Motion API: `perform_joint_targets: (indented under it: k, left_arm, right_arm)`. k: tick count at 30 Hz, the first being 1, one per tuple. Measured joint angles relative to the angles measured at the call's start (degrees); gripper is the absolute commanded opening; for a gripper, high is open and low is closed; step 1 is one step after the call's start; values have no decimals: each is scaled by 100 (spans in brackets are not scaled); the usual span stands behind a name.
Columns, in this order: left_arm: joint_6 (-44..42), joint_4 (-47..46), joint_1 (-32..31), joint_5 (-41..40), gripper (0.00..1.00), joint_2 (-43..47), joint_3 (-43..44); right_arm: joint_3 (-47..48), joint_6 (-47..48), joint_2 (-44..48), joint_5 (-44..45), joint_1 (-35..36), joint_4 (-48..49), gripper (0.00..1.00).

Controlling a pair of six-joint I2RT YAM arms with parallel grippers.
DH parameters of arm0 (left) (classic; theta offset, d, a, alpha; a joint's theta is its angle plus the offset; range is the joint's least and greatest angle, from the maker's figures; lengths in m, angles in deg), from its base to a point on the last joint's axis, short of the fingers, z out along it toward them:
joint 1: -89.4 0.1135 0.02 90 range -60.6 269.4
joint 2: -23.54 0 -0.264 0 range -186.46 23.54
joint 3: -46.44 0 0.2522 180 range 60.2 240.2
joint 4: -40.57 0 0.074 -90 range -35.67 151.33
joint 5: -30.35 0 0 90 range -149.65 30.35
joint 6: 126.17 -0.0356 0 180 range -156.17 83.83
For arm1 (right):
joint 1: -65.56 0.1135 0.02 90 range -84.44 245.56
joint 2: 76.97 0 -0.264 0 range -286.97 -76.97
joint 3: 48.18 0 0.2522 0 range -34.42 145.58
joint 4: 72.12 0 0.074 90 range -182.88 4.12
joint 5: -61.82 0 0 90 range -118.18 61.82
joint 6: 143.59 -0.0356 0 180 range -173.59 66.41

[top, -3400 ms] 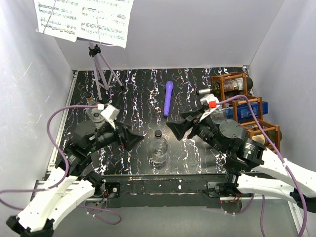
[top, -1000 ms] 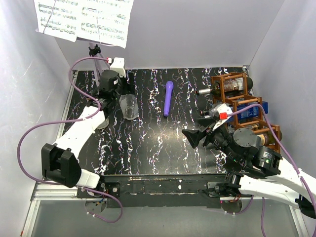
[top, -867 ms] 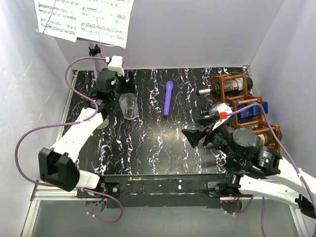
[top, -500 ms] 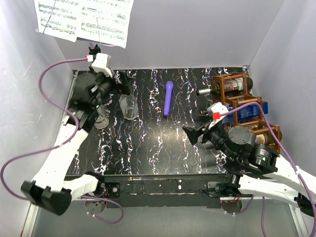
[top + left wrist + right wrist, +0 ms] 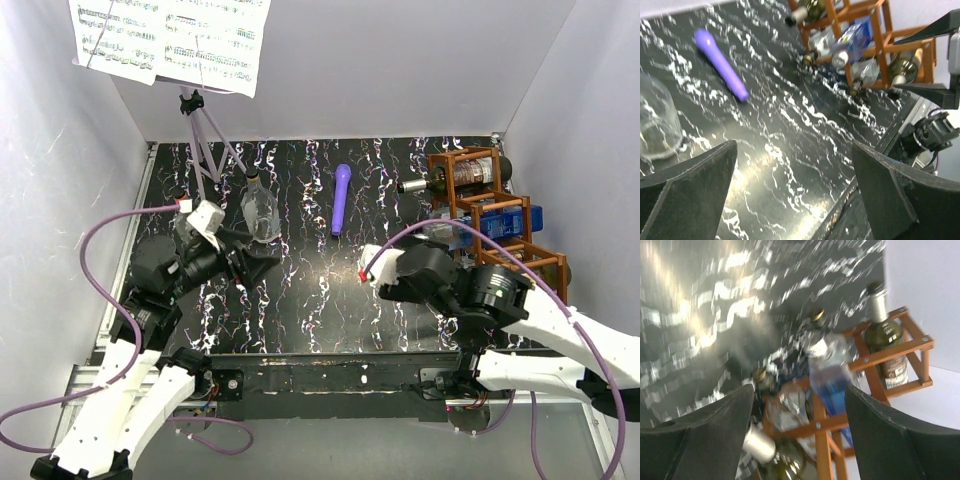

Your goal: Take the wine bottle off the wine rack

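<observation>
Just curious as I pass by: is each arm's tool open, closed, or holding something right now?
Left tool: open, holding nothing.
Right tool: open, holding nothing.

Wine rack (image 5: 490, 215) at the right edge of the table (image 5: 300, 310), wine bottle (image 5: 440, 181) lying in its far cell, long stick (image 5: 341, 198) at the far middle, water bottle (image 5: 259, 212) standing left of it, music stand (image 5: 205, 150) behind that, far left.

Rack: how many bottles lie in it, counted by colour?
Green bottles: 2
Clear bottles: 2
Blue bottle: 1
Total in the rack: 5
</observation>
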Motion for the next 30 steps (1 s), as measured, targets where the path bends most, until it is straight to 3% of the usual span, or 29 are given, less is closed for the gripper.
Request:
perform_joint_targets:
  k: [4, 8, 13, 17, 30]
  left_arm:
    - [24, 302, 2, 4, 98, 437, -638]
    - [28, 409, 0, -39, 98, 811, -811]
    - [26, 367, 0, -87, 98, 1060, -811]
    - [26, 369, 0, -107, 98, 1056, -811]
    - [26, 369, 0, -131, 98, 1244, -811]
  right_arm:
    - [50, 544, -372, -131, 0, -1620, 77]
    - [42, 883, -66, -649, -4, -2310, 77]
    - [68, 1283, 809, -1362, -7, -2540, 79]
    - [-83, 1517, 861, -1609, -175, -2750, 78]
    - [-553, 2586, 756, -2483, -2212, -2736, 70]
